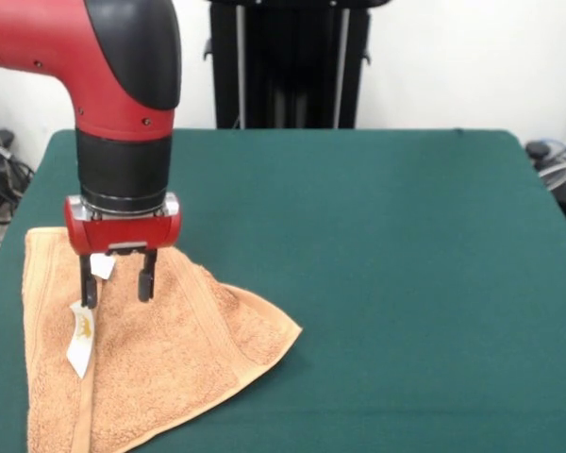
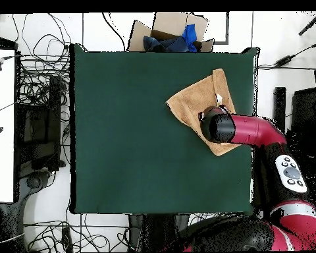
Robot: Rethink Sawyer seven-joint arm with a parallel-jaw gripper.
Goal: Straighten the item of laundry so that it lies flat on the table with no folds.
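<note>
Front view showed the red and black arm coming down from the top left of the picture, its gripper set low over the towel. The two dark fingers stood apart with a clear gap between them, holding nothing; their tips were at or just above the terry surface, and whether they touched it could not be told. The towel lay on the green table at the bench's near left corner as this camera saw it, running off the picture's lower edge. It was not flat: one layer was turned over another, giving a slanted edge that ended in a point toward the middle of the bench. A flat woven band ran along its left side, and a white tag lay on the cloth just below the left finger, with a smaller white piece beside the gripper.

The overhead view placed the towel near the bench's far right corner as seen from the robot's base, close to the right edge of the table. The arm reached in across that right edge and covered part of the cloth. Beyond the far edge stood a cardboard box holding blue fabric.
</note>
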